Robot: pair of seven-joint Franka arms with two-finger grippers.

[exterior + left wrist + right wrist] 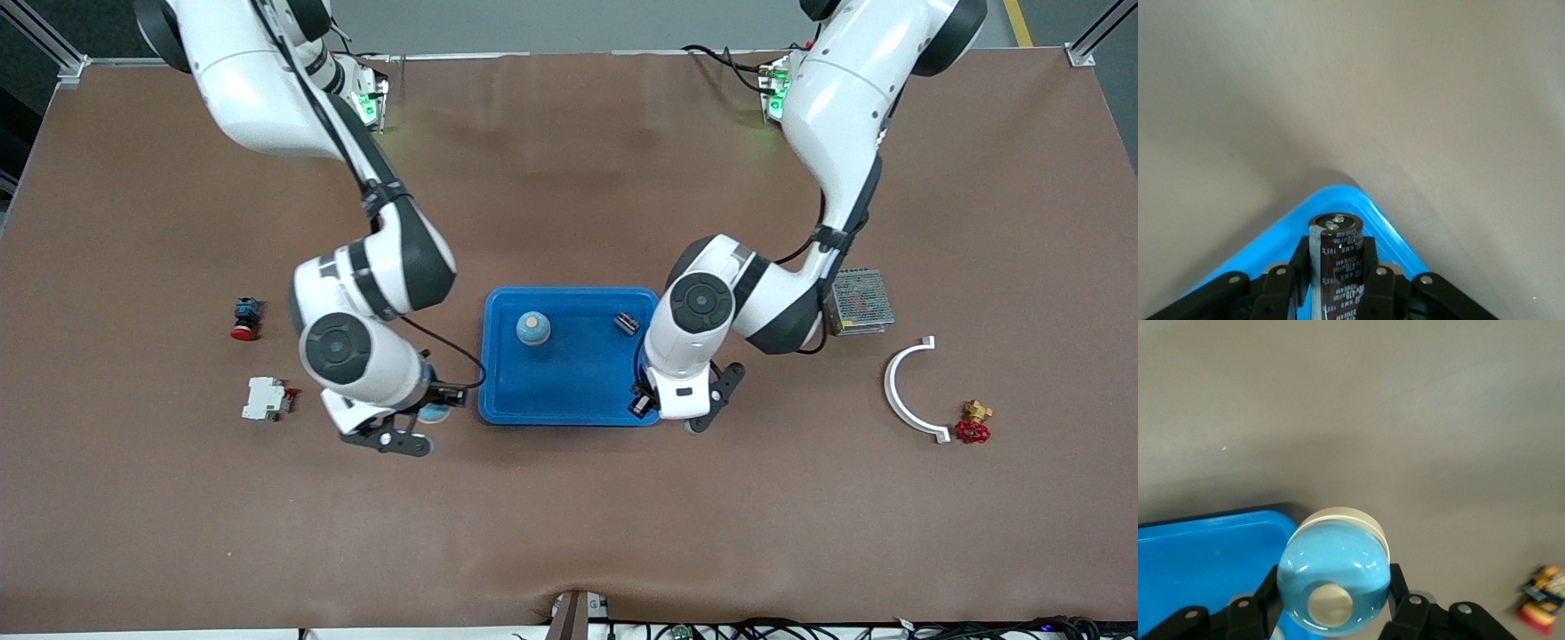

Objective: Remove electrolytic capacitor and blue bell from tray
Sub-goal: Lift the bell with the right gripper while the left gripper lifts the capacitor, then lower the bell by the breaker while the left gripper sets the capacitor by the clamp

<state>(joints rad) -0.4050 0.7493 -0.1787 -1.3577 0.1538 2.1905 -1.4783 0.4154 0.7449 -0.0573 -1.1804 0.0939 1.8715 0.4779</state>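
My left gripper (646, 404) is shut on a dark brown cylindrical capacitor (1338, 263) and holds it over the corner of the blue tray (569, 396) nearest the front camera, at the left arm's end. In the left wrist view the tray's corner (1386, 223) shows under the capacitor. My right gripper (435, 412) is shut on a light blue domed bell (1335, 577), just outside the tray's edge at the right arm's end. The bell barely shows in the front view (436, 414). A second blue bell (532, 328) and a small black part (627, 324) lie in the tray.
A red push button (245, 318) and a white breaker (267, 398) lie toward the right arm's end. A metal power supply (861, 300), a white curved piece (907, 391) and a brass valve with a red handle (973, 423) lie toward the left arm's end.
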